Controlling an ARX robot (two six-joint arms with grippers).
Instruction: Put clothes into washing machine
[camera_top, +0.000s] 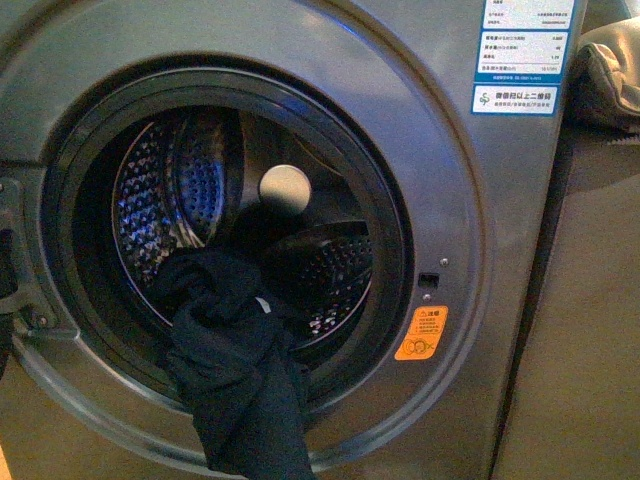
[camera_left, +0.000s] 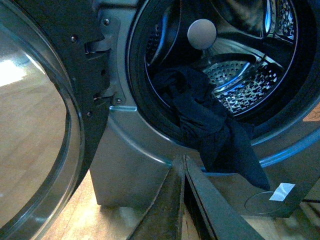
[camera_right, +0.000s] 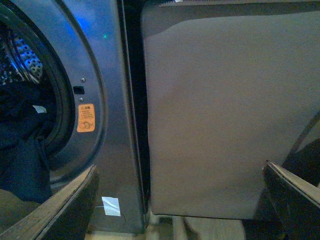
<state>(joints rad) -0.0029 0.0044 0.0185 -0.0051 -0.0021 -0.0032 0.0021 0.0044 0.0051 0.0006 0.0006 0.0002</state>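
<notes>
Both right gripper (camera_right: 182, 200) fingers stand wide apart, the washing machine (camera_right: 107, 90) beside them. Left gripper (camera_left: 184, 200) fingers are together below the dark garment (camera_left: 210, 125), which hangs lengthwise over the porthole rim (camera_top: 420, 200).

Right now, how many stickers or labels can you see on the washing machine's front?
4: a blue-white label at the upper right, a smaller blue label just beneath it, an orange warning sticker right of the porthole, and a small white label low on the front. More may be out of frame.
</notes>
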